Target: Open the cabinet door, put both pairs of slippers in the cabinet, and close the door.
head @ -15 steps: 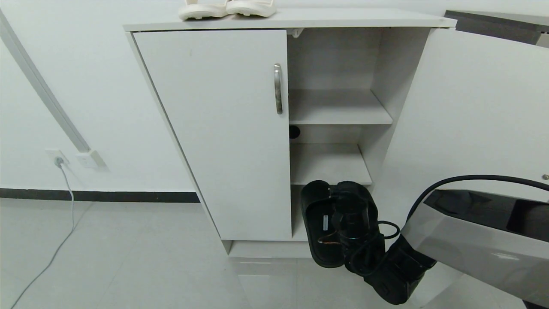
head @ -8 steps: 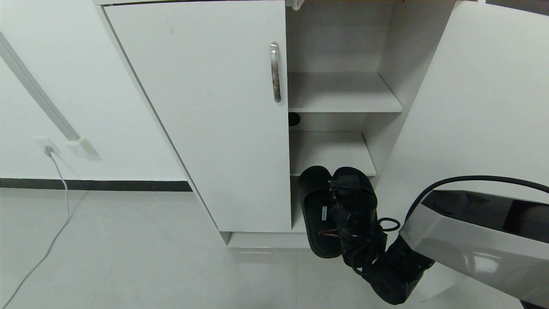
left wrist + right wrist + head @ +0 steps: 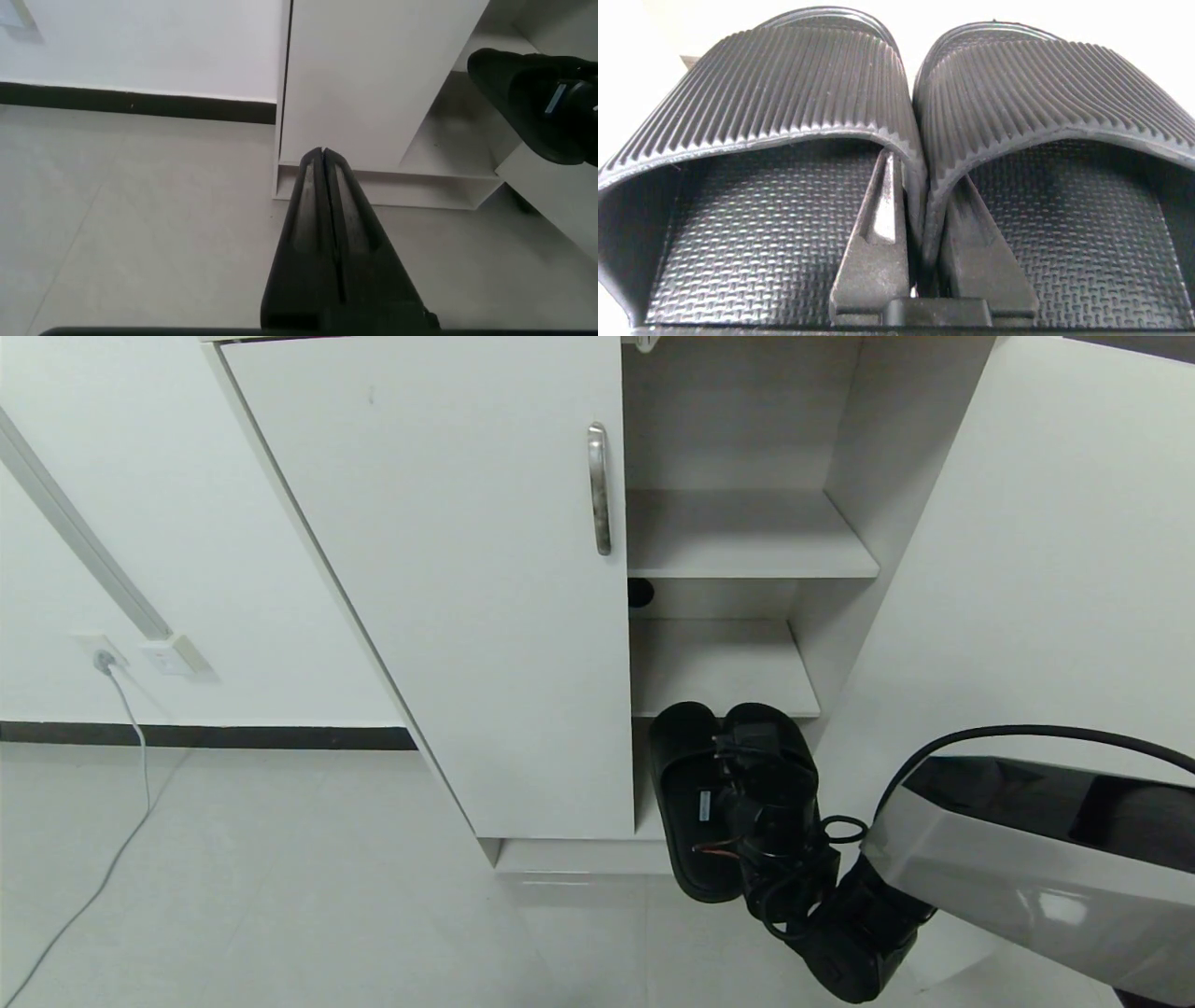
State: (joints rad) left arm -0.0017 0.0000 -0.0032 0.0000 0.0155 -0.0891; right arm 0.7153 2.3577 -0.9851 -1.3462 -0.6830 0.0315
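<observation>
The right arm shows a silver-grey shell, glossy black panel, black cable and black pincer.

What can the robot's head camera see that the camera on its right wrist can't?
Head camera: the cabinet with its right door swung open, its left door shut, the shelves and the floor. Right wrist camera: the ribbed straps up close, and the right gripper pinching the two inner walls together, one finger inside each slipper. Both: the black slippers, side by side.
</observation>
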